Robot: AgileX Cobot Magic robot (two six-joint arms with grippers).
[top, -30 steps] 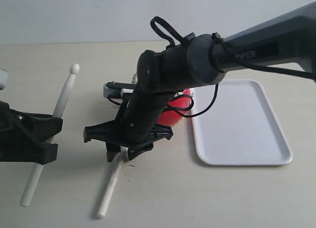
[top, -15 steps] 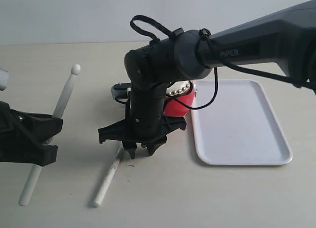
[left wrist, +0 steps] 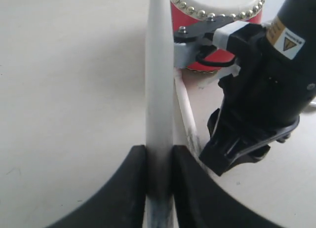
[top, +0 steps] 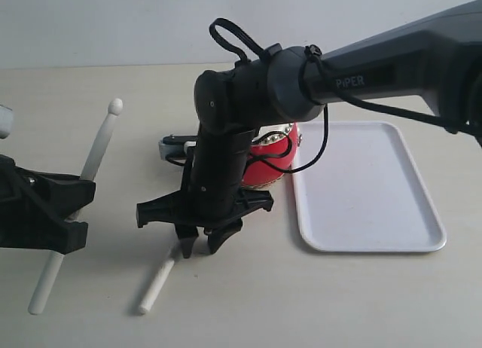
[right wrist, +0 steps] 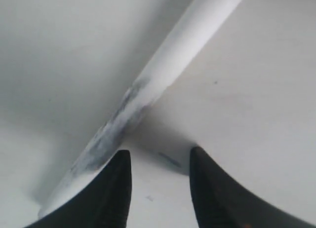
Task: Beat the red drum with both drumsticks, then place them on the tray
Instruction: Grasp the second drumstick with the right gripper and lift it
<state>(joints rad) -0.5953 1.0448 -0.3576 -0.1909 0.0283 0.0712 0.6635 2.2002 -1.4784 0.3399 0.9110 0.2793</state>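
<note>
My left gripper [top: 71, 216] is shut on one off-white drumstick [top: 96, 152], which slants up with its round tip far from me; in the left wrist view this drumstick [left wrist: 159, 90] sits clamped between the jaws of the left gripper [left wrist: 159, 164]. The second drumstick [top: 157, 284] lies on the table. My right gripper [top: 199, 248] hangs open just over its middle. In the right wrist view that drumstick [right wrist: 173, 70] runs beside one finger, and nothing is between the fingers of the right gripper [right wrist: 159, 188]. The red drum [top: 273, 161] stands behind the right arm, mostly hidden. The white tray [top: 369, 186] lies right of it.
The right arm [top: 248, 99] reaches across the middle and covers most of the drum. The left wrist view shows the drum's cream skin and metal studs [left wrist: 217, 8] and the right gripper's black body [left wrist: 261, 90] close to the held stick.
The right gripper swung right off the lying drumstick, then came back left and lower over it. That stick has slid a little toward the back left. The left gripper has not moved.
</note>
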